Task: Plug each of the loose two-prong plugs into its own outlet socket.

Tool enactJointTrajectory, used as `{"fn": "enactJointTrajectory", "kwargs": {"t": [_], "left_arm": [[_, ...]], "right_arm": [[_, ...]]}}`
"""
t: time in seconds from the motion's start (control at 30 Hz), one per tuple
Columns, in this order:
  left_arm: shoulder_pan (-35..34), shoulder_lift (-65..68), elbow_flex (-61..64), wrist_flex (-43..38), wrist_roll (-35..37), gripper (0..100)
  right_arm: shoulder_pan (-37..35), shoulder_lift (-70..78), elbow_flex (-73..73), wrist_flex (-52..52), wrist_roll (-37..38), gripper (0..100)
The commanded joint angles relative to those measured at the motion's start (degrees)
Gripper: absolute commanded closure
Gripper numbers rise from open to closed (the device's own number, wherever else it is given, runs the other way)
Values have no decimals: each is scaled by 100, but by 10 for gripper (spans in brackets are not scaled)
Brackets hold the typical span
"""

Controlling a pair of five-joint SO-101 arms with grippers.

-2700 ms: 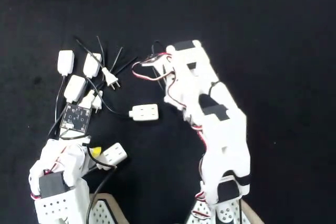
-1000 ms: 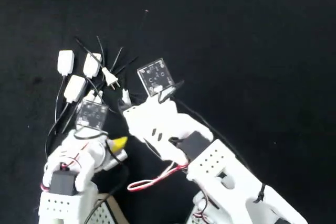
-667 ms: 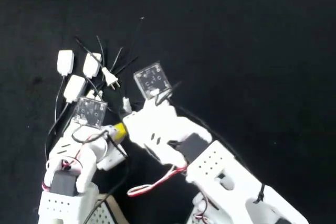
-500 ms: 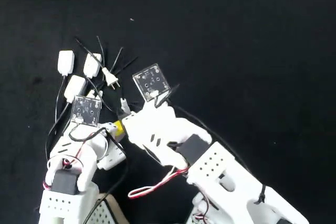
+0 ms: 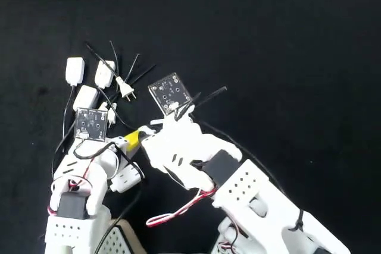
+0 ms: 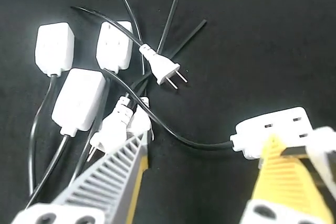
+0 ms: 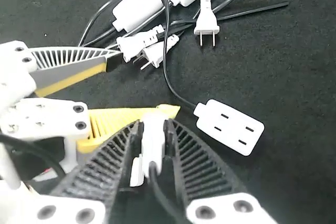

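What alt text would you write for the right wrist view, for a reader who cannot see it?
The right gripper is shut on a white plug above a black table. A white outlet socket on a black cord lies nearby, beside the open left gripper, with more loose plugs beyond.

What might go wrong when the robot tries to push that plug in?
The outlet socket lies loose on the table, so it might slide when the right gripper pushes its white plug in. The open left gripper sits right beside, so they might bump. The socket's black cord runs past other plugs and might drag them.
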Motion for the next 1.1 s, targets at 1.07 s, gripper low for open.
{"fn": "enactJointTrajectory", "kwargs": {"t": [1.07], "left_arm": [[-3547,-44,-637,2426,-2514,675]], "right_arm": [[-633,2668,-1842,1424,642,987]]}}
